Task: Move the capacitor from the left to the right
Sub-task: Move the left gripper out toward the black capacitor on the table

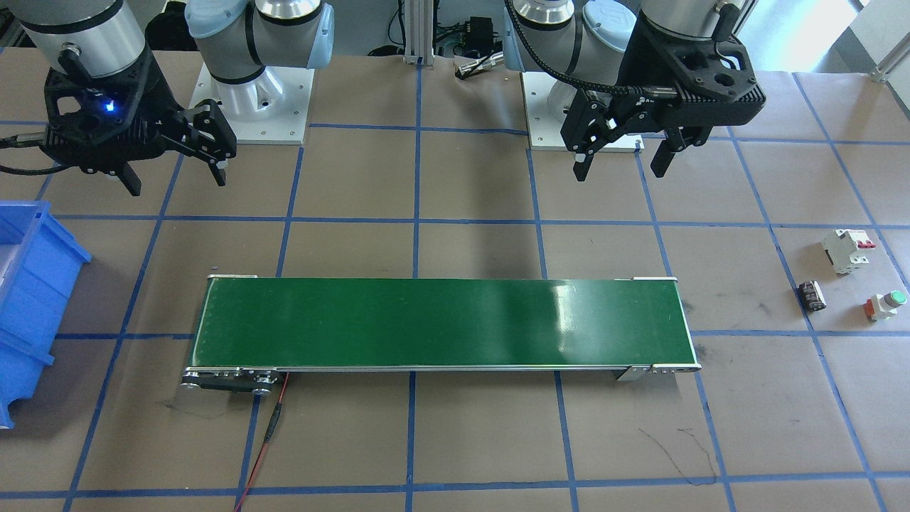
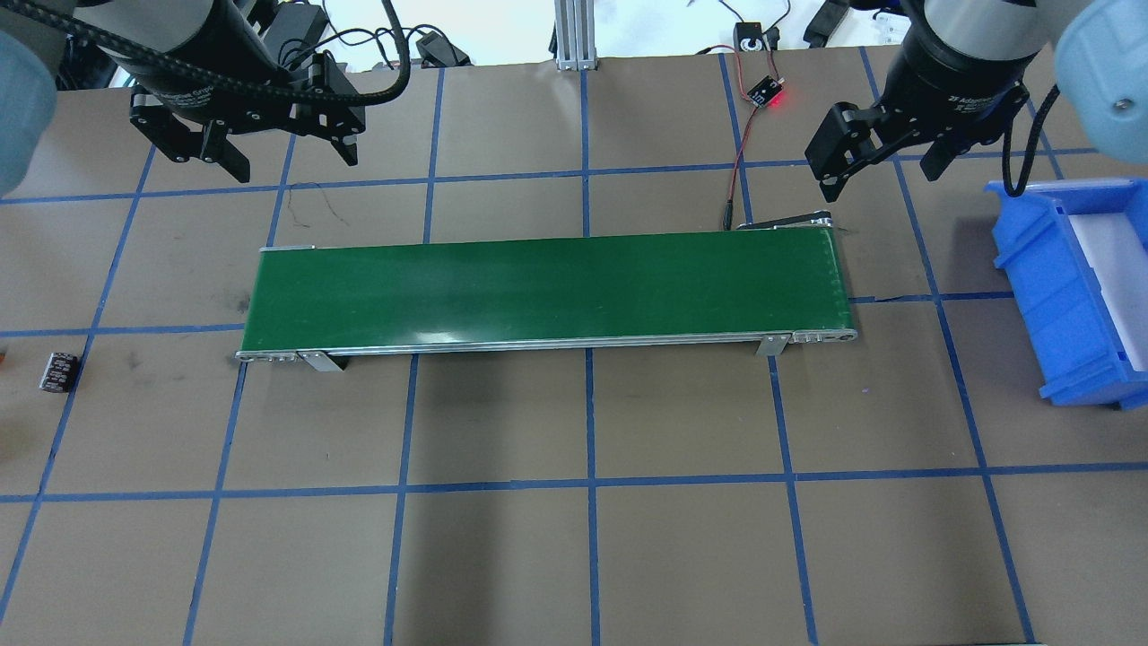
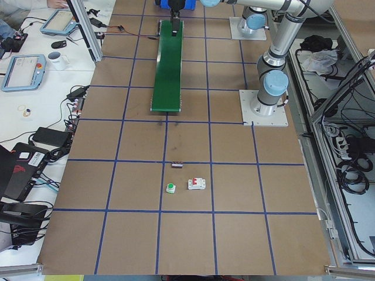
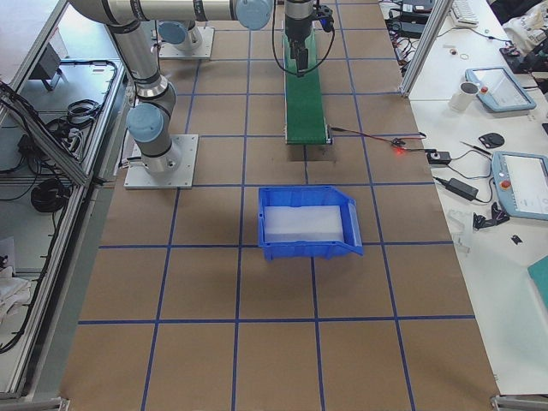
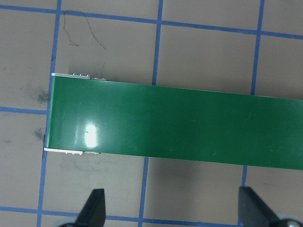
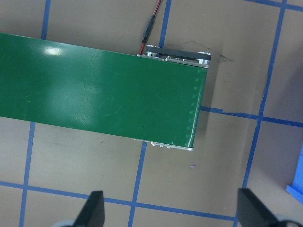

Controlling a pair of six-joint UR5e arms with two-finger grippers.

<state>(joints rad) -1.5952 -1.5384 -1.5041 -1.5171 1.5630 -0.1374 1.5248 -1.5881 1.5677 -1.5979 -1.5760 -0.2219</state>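
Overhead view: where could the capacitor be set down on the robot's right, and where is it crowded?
The green belt is bare end to end. Bare paper also lies between its right end and the blue bin, whose pale floor shows nothing inside. Crowded only at far left: capacitor, breaker and push button sit close together.

Raised and pointing straight down, fingers spread wide, holding nothing: black two-finger left tool [image 1: 620, 167] and, well apart from it, matching black two-finger right tool [image 1: 178, 181].
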